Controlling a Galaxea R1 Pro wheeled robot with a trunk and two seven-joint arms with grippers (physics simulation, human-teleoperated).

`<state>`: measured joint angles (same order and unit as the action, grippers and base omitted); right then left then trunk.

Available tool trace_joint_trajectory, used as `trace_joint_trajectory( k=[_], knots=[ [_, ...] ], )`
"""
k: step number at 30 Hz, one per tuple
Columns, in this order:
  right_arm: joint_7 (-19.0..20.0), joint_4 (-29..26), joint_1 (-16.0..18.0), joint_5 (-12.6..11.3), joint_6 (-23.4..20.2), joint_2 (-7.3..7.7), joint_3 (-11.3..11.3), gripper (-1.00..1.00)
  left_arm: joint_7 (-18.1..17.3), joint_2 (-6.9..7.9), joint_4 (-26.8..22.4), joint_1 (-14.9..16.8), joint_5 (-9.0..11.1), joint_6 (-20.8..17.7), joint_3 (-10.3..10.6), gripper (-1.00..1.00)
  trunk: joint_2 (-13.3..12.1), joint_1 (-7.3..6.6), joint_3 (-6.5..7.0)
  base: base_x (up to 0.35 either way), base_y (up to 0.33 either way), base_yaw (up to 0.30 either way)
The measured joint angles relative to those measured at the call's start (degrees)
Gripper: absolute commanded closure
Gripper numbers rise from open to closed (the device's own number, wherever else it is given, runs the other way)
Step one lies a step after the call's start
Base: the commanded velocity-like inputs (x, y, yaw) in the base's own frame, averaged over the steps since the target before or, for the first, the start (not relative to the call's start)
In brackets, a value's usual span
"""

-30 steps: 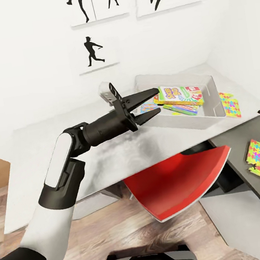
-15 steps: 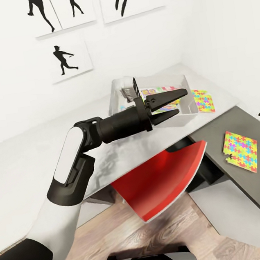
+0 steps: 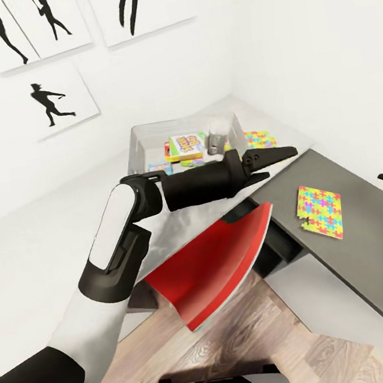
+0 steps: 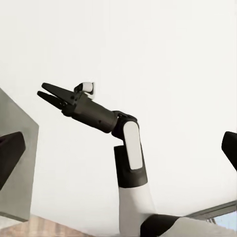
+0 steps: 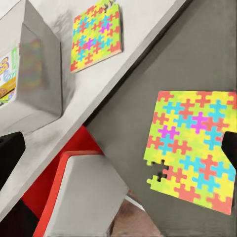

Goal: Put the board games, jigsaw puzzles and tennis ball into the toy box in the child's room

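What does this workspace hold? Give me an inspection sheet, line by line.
Surface: long pale grey-white desk joined to a lower dark grey side table.
Job's things: shallow silvery toy box on the desk, printed yellow-green game box inside; one multicoloured jigsaw sheet beside the box, another jigsaw sheet on the side table.
Clutter: nothing seen.
Grippers: left gripper open, empty; right gripper open, empty.
Cables: nothing seen.
Surroundings: red chair under the desk; black silhouette pictures; wood-plank floor.

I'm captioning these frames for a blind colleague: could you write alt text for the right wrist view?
A multicoloured jigsaw puzzle with a few pieces missing at one corner lies flat on the dark grey side table. A second jigsaw lies on the adjoining pale desk beside the grey toy box, with a red chair below.
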<state>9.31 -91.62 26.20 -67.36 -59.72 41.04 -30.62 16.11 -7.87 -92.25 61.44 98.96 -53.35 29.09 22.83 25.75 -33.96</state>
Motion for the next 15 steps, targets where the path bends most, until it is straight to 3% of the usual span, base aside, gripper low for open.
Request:
trace_joint_trajectory(
  k=[2, 7, 15],
  knots=[
    [0.1, 0.5, -1.8, 0.3, 0.0, 0.06, 0.0, -1.0, 4.2, -0.34, 0.0, 0.7, 0.0, 0.2, 1.2, -1.0, 0.0, 0.0, 0.06, 0.0, 0.0, -0.274],
    [0.5, 1.0, -5.3, 0.6, 0.0, 0.2, -0.1, -1.0, 9.6, -0.76, 0.1, 1.9, -0.1, 0.8, 2.5, -1.0, 0.0, 0.0, 0.23, 0.0, 0.0, -0.274],
    [4.8, 1.7, -9.3, 0.8, 0.0, 0.31, -0.4, -1.0, 18.4, -0.89, 0.4, 5.9, 0.0, 2.3, 2.0, -1.0, 0.0, 0.0, 0.49, 0.0, 0.0, -0.274]
  ],
)
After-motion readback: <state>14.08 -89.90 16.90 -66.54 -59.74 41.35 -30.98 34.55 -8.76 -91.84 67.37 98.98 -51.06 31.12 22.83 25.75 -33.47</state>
